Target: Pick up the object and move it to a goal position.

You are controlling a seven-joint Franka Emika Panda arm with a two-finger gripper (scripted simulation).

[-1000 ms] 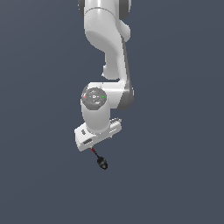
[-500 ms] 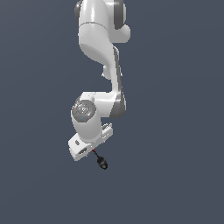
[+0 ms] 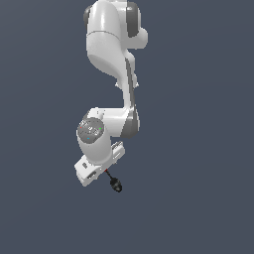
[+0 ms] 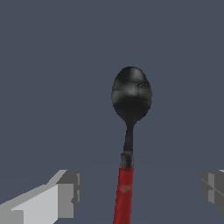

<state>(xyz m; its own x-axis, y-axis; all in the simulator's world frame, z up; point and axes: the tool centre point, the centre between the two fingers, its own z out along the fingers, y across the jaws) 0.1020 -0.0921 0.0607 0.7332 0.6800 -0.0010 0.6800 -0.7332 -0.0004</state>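
Observation:
The object (image 3: 115, 184) is a small spoon with a thin red handle, a dark neck and a rounded black head. In the exterior view it lies just beyond the white hand of my gripper (image 3: 100, 171), its head sticking out toward the lower right. The wrist view looks down on the spoon (image 4: 131, 94), whose red handle (image 4: 124, 192) runs between my two fingers. One grey fingertip (image 4: 68, 192) and the other (image 4: 212, 187) stand far apart, and neither touches the handle. My gripper (image 4: 140, 188) is open, with the handle in the gap.
The surroundings are a plain dark grey-blue surface in both views. The white arm (image 3: 111, 59) rises above the hand in the exterior view. No other objects and no goal marker show.
The arm's wrist and hand have shifted toward the exterior view's left and turned slightly. The spoon stays in the same spot.

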